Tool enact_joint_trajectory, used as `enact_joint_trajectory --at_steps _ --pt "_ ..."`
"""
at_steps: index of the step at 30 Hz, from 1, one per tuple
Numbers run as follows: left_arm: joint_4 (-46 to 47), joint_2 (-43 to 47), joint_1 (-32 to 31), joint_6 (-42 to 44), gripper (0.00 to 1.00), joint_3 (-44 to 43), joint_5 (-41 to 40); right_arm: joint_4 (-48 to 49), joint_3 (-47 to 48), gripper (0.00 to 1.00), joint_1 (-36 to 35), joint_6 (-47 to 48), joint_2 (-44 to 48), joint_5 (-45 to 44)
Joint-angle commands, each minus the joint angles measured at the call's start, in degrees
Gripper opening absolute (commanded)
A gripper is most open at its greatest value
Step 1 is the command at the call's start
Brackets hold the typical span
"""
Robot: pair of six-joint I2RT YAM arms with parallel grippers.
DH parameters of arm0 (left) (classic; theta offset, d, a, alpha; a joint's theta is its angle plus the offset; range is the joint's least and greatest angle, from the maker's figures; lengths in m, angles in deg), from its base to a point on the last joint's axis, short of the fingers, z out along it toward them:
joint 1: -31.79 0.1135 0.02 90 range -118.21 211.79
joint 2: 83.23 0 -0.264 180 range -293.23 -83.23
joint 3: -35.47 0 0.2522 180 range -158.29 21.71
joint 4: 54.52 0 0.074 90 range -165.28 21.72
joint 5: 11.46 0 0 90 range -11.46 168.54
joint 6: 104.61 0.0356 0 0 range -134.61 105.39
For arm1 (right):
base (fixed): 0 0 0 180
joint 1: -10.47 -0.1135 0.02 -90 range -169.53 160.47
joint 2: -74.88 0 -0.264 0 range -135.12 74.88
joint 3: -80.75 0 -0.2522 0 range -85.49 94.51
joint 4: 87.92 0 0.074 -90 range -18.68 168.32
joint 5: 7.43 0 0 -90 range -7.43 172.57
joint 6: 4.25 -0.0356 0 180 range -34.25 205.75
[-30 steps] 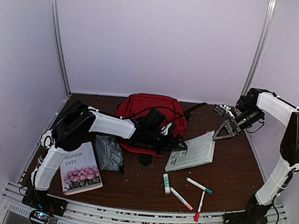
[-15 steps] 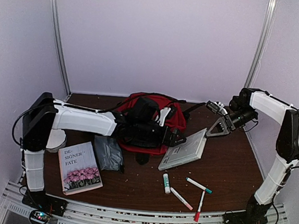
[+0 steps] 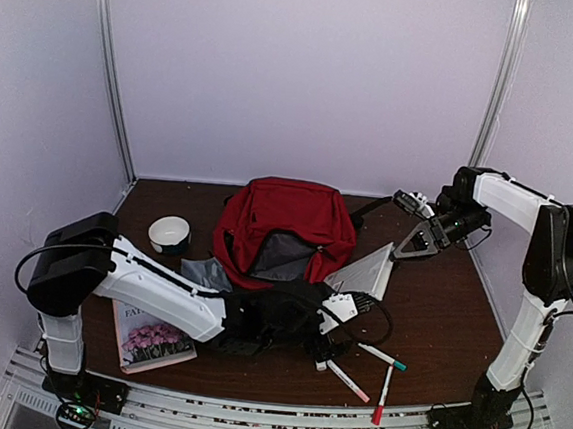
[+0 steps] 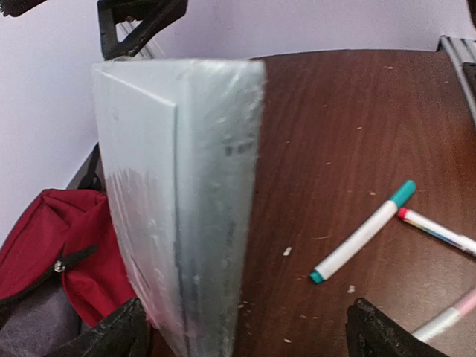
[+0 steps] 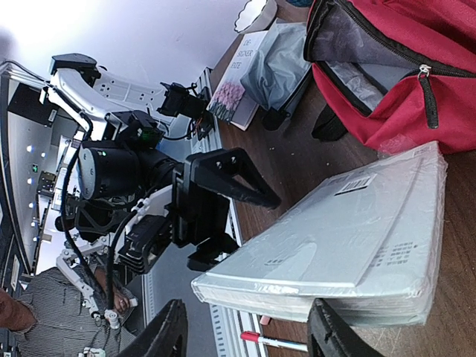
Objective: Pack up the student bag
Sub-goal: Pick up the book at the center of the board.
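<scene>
Both left fingers (image 4: 111,338) are standing wide apart, empty, facing the edge of a flat grey plastic-wrapped book (image 4: 178,208) toward the surface's (image 3: 458,320) right edge. The right fingers (image 5: 167,338), part shut, are holding its far end. The large red fabric backpack (image 3: 286,225) is lying open at the far middle, left of both, seemingly nearer the left arm.

One backpack (image 3: 286,215), one wrapped grey book (image 3: 367,274), one flowered book (image 3: 150,343), one pouch (image 3: 206,271), one bowl (image 3: 169,234), three markers (image 3: 381,356).
</scene>
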Motion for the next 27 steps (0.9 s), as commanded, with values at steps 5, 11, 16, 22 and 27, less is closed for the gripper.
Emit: enact_joint_trajectory --at_steps 5,11,16,22,27 --pt "14.0 -8.2 1.24 11.0 0.82 -7.72 -17.17 -0.98 0.74 0.55 -1.0 2.2 -0.59 2.46" --pt "17.44 -6.32 1.03 11.53 0.54 -7.1 -8.29 -0.98 0.63 0.55 -1.05 1.07 0.1 2.6" --pt "19.42 -4.34 0.47 8.95 0.23 -7.14 -4.08 -0.79 3.0 0.57 0.13 -4.51 8.1 -1.2" --pt "16.93 -0.29 0.52 6.03 0.15 -11.83 0.97 2.65 8.03 0.67 2.65 -14.43 19.78 -8.64" --pt "4.36 3.38 2.15 -0.09 0.09 -21.48 7.36 -1.08 20.09 0.72 7.66 -18.5 22.68 -7.51"
